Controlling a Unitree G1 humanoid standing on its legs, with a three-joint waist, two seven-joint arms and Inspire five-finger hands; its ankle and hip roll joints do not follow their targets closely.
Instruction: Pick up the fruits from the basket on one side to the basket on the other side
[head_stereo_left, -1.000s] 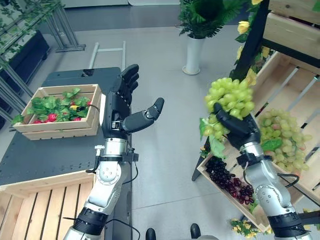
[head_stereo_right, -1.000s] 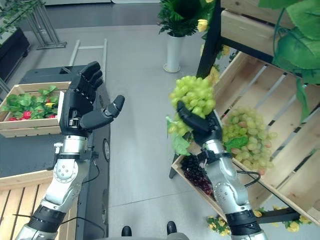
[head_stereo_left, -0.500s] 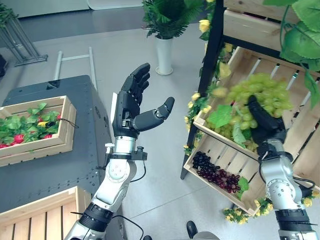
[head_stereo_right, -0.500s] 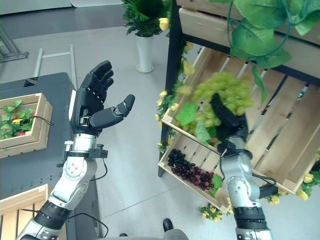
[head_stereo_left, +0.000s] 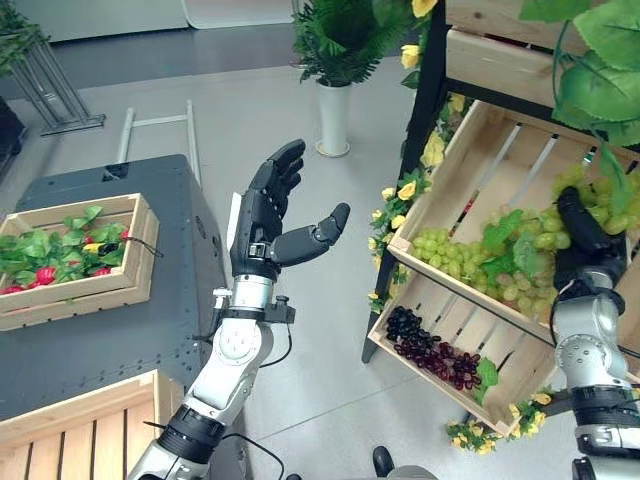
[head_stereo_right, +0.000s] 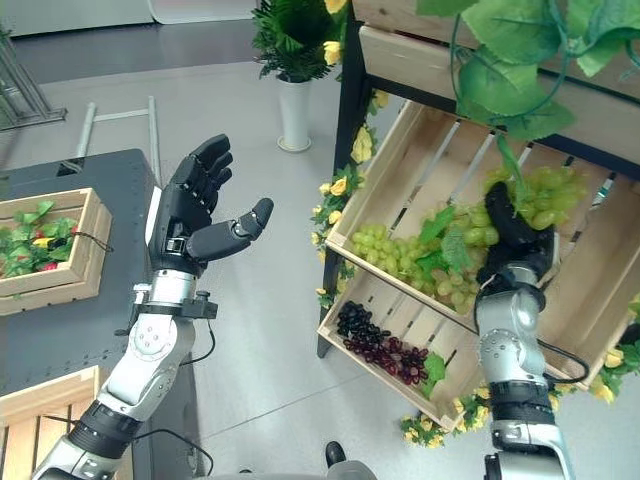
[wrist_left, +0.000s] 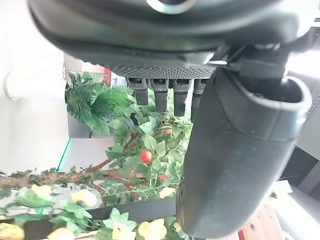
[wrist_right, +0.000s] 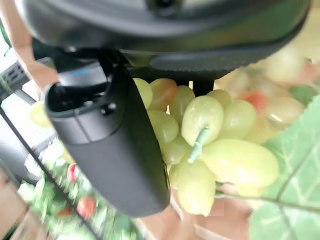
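eye views: right hand curled round green grapes inside upper slanted crate, more grapes just beside; dark grapes in lower crate | left hand raised, fingers spread, empty | right wrist: thumb pressed on grapes | left wrist: fingers straight
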